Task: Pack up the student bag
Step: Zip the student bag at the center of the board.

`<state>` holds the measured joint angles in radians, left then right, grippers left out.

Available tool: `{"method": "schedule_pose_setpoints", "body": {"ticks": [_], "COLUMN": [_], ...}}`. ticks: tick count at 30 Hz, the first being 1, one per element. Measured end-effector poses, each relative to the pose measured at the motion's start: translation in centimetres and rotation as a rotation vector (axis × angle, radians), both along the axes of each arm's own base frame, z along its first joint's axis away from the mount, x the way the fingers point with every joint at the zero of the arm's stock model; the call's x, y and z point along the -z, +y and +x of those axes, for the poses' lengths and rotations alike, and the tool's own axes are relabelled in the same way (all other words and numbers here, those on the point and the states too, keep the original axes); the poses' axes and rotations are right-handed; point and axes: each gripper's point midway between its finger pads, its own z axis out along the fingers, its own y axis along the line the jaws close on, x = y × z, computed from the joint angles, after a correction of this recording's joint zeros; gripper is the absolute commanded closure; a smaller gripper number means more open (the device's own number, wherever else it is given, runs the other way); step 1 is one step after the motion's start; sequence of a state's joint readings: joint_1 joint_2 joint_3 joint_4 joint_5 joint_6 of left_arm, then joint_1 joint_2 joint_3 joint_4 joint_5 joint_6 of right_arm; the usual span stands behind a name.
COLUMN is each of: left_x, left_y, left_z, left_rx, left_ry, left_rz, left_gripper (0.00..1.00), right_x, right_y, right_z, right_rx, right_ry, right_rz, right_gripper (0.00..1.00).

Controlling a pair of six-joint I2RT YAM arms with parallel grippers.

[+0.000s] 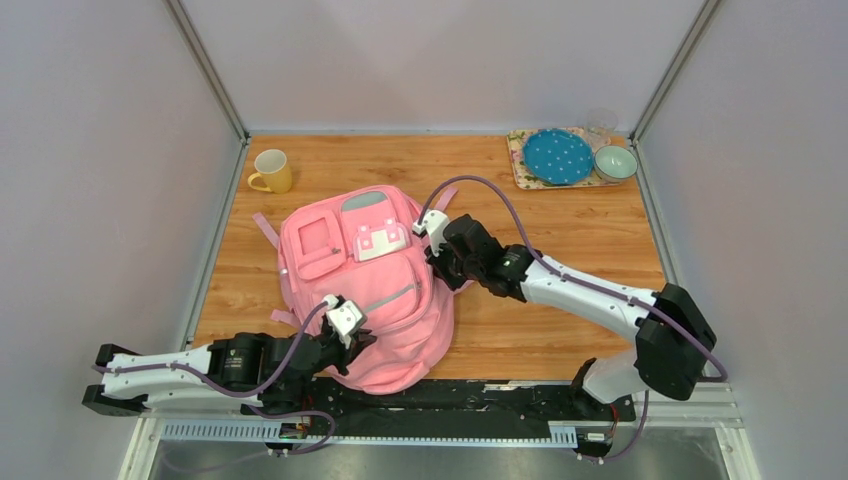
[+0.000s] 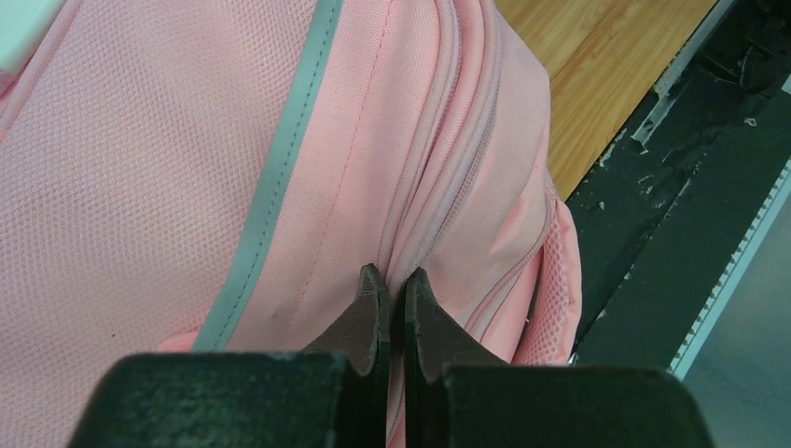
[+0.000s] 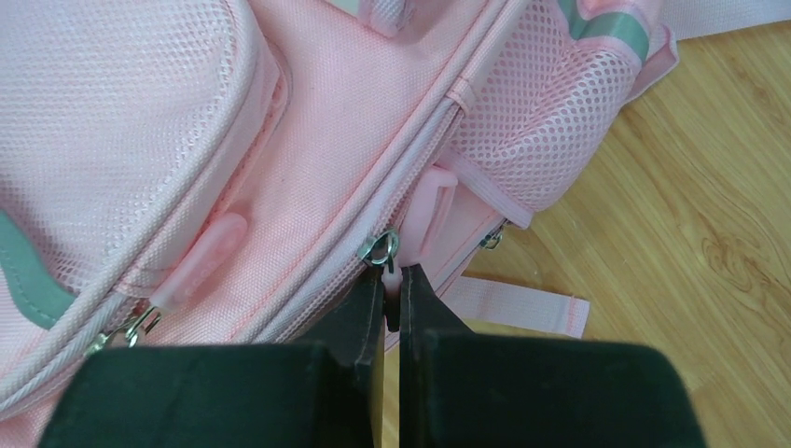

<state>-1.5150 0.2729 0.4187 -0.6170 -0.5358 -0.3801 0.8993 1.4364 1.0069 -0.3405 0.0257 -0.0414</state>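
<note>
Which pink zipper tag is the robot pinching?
The middle zipper tag, pinched by the right gripper; the other two lie loose on the student bag.

Wood table (image 1: pixel 600 215) w/ plain grey walls (image 1: pixel 440 60) around.

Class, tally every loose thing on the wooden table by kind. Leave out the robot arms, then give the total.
student bag: 1
mug: 1
tray: 1
plate: 1
bowl: 1
glass: 1
Total: 6
</note>
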Motion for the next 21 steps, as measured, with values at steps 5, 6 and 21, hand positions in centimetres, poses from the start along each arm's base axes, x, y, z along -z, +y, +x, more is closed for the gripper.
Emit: {"method": "schedule_pose_setpoints", "body": {"ticks": [5,6,21], "left_x": [0.0,0.0,-1.8], "left_y": [-0.2,-0.3,-4.6], "left_z": [-0.7,-1.1,-6.1], "left_rx": [0.051,0.077,0.466], "left_ry": [0.008,0.016,0.068], "left_rz": [0.005,0.012,0.239], "left_gripper": [1.0,1.0,1.0], "right_x": [-1.0,-1.2,-2.1], "right_y": [-0.5,-0.8,-7.2], "right_z": [-1.5,-2.1,-10.0], "right_rx": [-0.033,-0.04,-0.034], "right_ry": [0.027,0.034,0.119], "right_rz": [0.072,0.089,0.252], "right_gripper": [1.0,1.0,1.0]}}
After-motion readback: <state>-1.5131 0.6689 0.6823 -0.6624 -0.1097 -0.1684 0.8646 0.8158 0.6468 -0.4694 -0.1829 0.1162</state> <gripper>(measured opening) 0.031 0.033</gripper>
